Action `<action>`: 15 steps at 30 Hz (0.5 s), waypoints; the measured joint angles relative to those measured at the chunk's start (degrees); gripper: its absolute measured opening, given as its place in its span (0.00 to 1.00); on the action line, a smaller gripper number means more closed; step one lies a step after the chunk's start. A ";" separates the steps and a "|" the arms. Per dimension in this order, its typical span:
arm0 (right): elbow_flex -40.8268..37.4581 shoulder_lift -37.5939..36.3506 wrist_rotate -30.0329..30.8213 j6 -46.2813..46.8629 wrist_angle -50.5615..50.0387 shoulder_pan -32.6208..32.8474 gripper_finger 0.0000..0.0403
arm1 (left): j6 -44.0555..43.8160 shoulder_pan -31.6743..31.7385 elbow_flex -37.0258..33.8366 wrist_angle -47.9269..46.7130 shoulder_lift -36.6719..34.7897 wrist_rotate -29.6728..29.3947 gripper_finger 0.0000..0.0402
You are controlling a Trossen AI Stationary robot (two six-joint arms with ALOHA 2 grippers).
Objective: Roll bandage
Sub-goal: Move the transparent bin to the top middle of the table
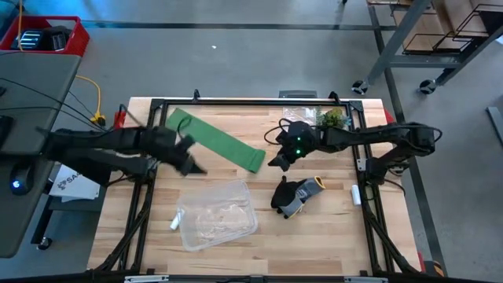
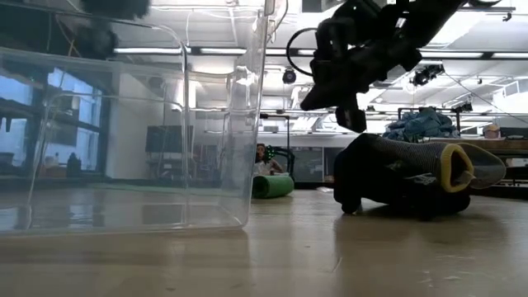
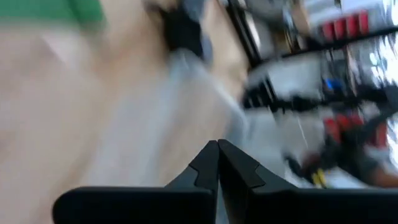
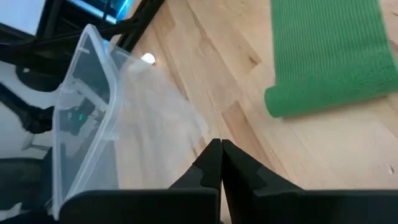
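While both hang empty above the worktop [image 1: 314,236], the left gripper [image 1: 194,167] is closed near the bandage's [image 1: 216,141] far end, the right gripper [image 1: 277,163] closed just beside its partly rolled end, with a glove [image 1: 297,195] and clear tub [image 1: 216,214] nearby.

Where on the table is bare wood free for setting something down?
Free: the near strip between the clear bin and the glove, and the far-left corner beside the bandage. Crowded: the middle, where both claws, left and right, hover.
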 joint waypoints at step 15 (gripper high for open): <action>0.00 -9.48 -0.46 -3.41 -4.24 -2.99 0.00 | 6.31 -13.38 0.00 -5.48 9.43 -6.12 0.44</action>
